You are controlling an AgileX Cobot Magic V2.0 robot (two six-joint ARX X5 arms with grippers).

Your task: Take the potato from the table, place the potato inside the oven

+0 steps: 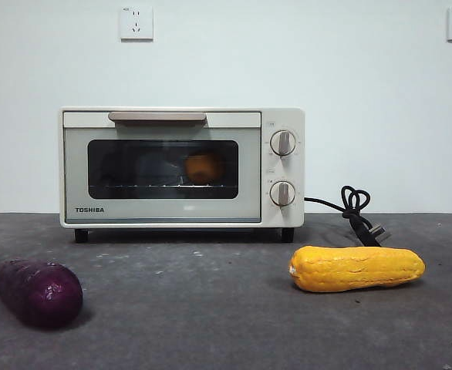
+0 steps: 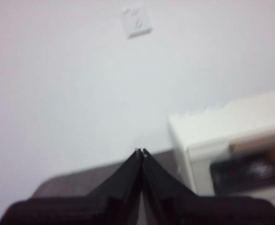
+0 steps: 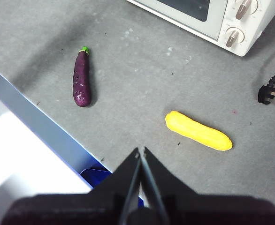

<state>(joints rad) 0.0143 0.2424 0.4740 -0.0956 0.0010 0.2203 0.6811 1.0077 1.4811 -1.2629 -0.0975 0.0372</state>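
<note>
- We see the potato point(image 1: 204, 167), a tan-orange lump, through the dark glass of the oven point(image 1: 181, 166). It sits inside on the wire rack, right of the window's middle.
- The oven door looks closed, its metal bar handle level along the top edge, so we judge the task essentially finished: the potato is where it belongs.
- The oven stands at the back of the counter point(image 1: 210, 308), against a white wall.
- Our left tool point(image 2: 141, 152) has its jaws pressed together and holds nothing. It is raised and faces the wall, with the oven's corner off to one side.
- Our right tool point(image 3: 141, 150) is likewise closed and empty, hanging high above the counter.
- Both tools are well apart from the potato, which fits arms pulled back once the work is done.
- A purple vegetable point(image 1: 38, 292) and a bumpy yellow one point(image 1: 355, 268) lie untouched on the counter in front of the oven.
</note>
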